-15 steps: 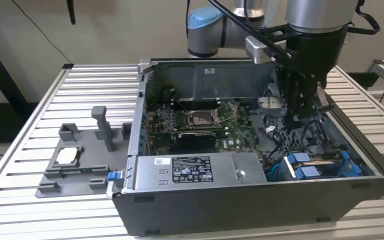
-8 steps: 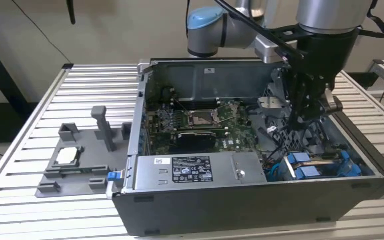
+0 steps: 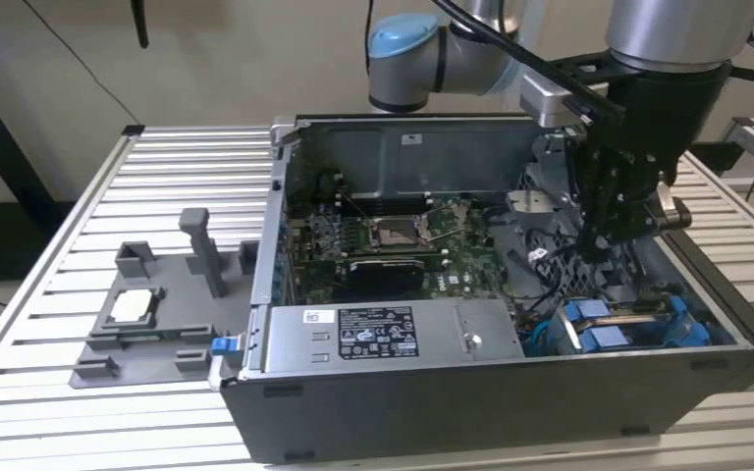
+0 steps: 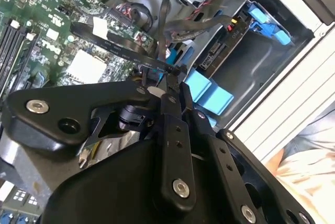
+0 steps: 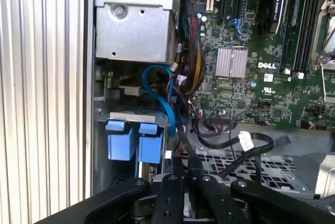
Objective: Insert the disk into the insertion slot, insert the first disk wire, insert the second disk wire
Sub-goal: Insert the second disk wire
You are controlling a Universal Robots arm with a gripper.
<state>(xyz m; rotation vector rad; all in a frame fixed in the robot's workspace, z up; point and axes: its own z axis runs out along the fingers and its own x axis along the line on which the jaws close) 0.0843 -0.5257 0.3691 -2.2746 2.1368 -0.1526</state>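
Slatted table [image 3: 36,432], open PC [image 3: 482,402]: claw [image 3: 592,250] clamped on blk wire [image 4: 133,54].

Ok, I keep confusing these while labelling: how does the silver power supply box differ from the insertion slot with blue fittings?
The power supply box is bare silver metal with a printed label; the insertion slot is grey with bright blue fittings. The power supply box is wider, the insertion slot narrower, toward the exterior view's right. Both sit inside the computer case.
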